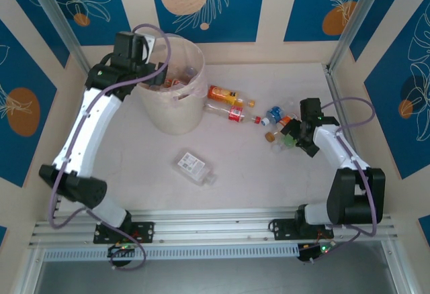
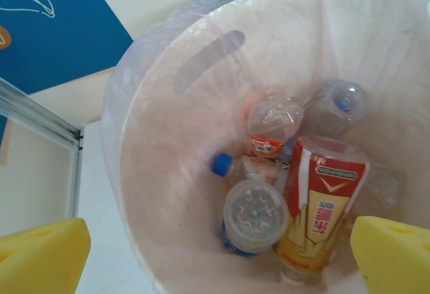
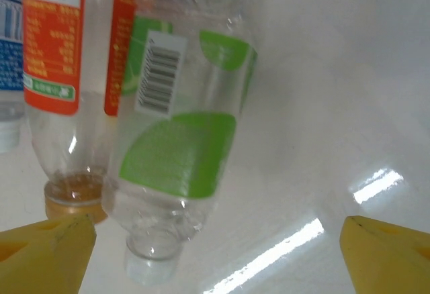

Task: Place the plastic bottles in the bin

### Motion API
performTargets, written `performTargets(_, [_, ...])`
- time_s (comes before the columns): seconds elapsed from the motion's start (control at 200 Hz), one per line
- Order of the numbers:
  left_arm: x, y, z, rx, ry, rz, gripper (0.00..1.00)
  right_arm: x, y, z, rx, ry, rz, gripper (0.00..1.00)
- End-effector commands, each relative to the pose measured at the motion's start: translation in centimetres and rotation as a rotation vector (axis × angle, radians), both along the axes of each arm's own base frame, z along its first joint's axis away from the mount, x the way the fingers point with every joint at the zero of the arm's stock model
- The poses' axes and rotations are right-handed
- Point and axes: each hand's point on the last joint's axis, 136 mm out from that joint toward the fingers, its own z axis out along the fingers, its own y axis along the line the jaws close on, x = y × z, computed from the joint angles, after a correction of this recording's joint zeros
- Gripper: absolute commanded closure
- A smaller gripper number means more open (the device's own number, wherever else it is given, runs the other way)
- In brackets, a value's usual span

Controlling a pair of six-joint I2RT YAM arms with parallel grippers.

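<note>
Left gripper point(image 2: 218, 257) hangs above the mouth of the bin point(image 1: 171, 116), its yellow fingers point(image 2: 44, 257) spread wide with nothing between them: you see it released. Right gripper point(image 3: 215, 254) sits low over the table point(image 1: 255, 173) on the right side, likewise released. Its fingers stand either side of the green-label bottle point(image 3: 181, 126) without touching it, and an orange-label bottle point(image 3: 67, 59) lies just beside.

Done: at least five bottles point(image 2: 272, 129) lie in the bin, among them a red-and-gold bottle point(image 2: 322, 207) and a blue-capped bottle point(image 2: 232, 166).

Left: an orange bottle point(image 1: 222, 94) and a red-label bottle point(image 1: 232, 112) just right of the bin, a small cluster point(image 1: 275, 123) at the right gripper, and a flat clear bottle point(image 1: 195, 167) alone in the near middle.

Judge the task roughly half done; the green-label bottle looks to be your next pick.
</note>
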Motion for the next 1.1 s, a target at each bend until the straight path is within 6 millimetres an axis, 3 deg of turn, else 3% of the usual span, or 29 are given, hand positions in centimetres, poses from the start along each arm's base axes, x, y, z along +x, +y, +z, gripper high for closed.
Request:
performTargets(0.0, [-2.0, 0.0, 0.0, -0.126, -0.023, 0.023, 0.01, 2.4, 0.5, 1.0, 0.035, -0.051, 0.047, 0.06])
performTargets(0.21, [-6.8, 2.1, -0.9, -0.241, -0.086, 0.098, 0.00, 4.6, 0.6, 0.6, 0.053, -0.038, 0.062, 0.06])
performTargets(0.39, [-9.2, 3.0, -1.9, -0.300, -0.110, 0.123, 0.00, 5.0, 0.6, -0.7, 0.069, 0.000, 0.050, 0.07])
performTargets(0.53, [-10.0, 3.7, -2.6, -0.282, -0.096, 0.151, 0.00, 4.4, 0.2, -1.8, 0.088, 0.013, 0.026, 0.11])
performTargets(1.095, [-10.5, 4.2, -1.9, -0.269, -0.114, 0.158, 0.01, 2.7, -0.4, -5.9, 0.123, 0.097, 0.014, 0.20])
